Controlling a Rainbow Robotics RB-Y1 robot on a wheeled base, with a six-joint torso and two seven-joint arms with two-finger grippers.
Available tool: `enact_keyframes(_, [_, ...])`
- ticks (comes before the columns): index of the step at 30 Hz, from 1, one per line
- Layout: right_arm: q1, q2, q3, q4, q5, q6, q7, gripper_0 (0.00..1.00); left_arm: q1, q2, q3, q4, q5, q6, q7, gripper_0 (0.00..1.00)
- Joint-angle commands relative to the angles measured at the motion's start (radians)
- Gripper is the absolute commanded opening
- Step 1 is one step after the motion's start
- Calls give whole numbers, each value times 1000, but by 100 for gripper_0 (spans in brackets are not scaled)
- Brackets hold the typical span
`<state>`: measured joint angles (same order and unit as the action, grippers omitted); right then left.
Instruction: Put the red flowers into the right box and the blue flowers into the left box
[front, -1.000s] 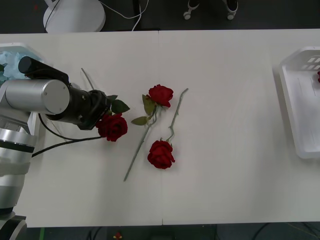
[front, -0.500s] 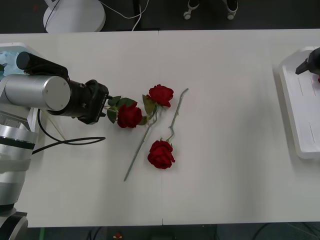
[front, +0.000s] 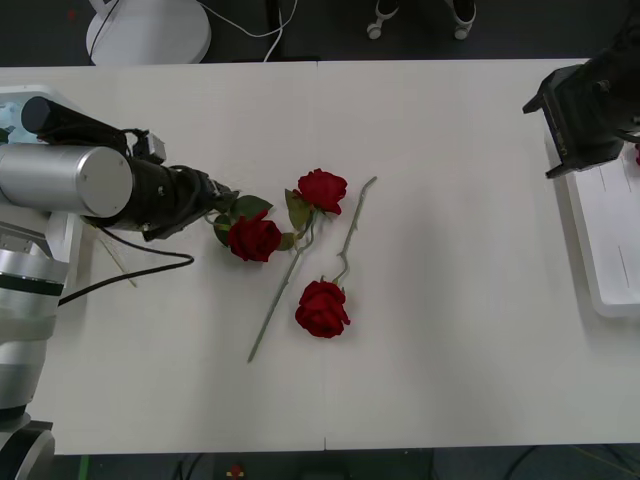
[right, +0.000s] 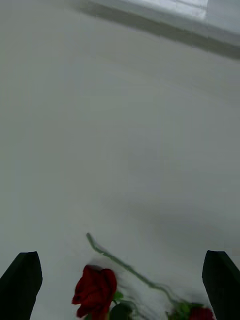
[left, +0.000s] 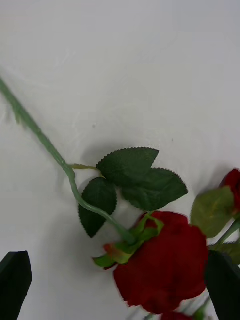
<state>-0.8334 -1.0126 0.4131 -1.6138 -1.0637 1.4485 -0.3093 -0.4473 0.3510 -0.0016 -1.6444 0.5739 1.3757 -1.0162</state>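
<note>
Since a second ago, the rose (front: 254, 238) has slid rightward beside its neighbours; left gripper (front: 215, 197) and right gripper (front: 585, 115) spread wide, empty. Light, floppy: probably pinch its stiff stem.

On the table (front: 450, 330), three of the red flowers (front: 254, 238) lie left of centre, one just beside my left gripper (front: 222, 200), one right of it, one nearer me. The right box (front: 612, 240) sits at the table's right edge, my right gripper (front: 585, 120) over its far corner. The left box (front: 20, 95), I think, lies behind my left arm.
</note>
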Motion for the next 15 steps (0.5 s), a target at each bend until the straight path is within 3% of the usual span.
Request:
enact_keyframes(1, [-39,37,27,-78,-28,12,-269,93,-44,2,49,-69,-22,39,-168,100])
enact_keyframes(7, [-41,83,93,-172,48,16,-771,100,-51,5,75,-98,-49,91,-547,100])
enact_keyframes(15, [-41,138,222,-239,134,62,-1130,100,-83,5,86,-98,-124,168,-1050,100])
